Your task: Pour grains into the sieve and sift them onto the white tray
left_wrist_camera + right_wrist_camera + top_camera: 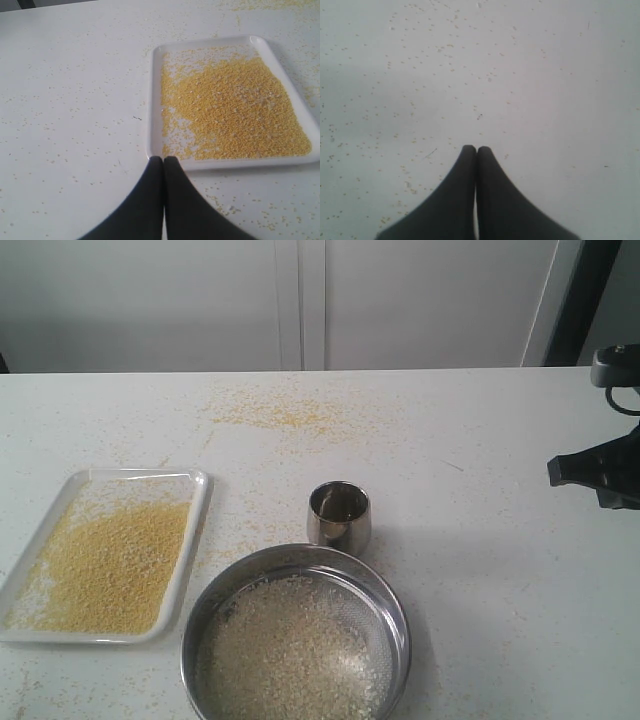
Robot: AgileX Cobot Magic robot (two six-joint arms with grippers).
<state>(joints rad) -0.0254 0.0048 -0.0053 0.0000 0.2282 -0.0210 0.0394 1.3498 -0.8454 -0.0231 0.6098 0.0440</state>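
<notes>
Both grippers are closed and hold nothing. The left gripper (163, 160) has its fingertips pressed together just beside a corner of the white tray (154, 100). The right gripper (476, 149) hangs over the speckled table (480, 570) at the right, well apart from everything. Fine yellow grains (115, 565) lie spread in the tray at the left, whose long axis runs from near to far. Whitish grains (285, 650) rest in the sieve (396, 625), near and in the middle, just beside the tray's near right corner. I judge the sifting mostly done. If the sieve must be carried over the tray, the way is to the left, and the left arm is nearer. A steel cup (339, 515) stands just at the far side of the sieve, outside this path.
</notes>
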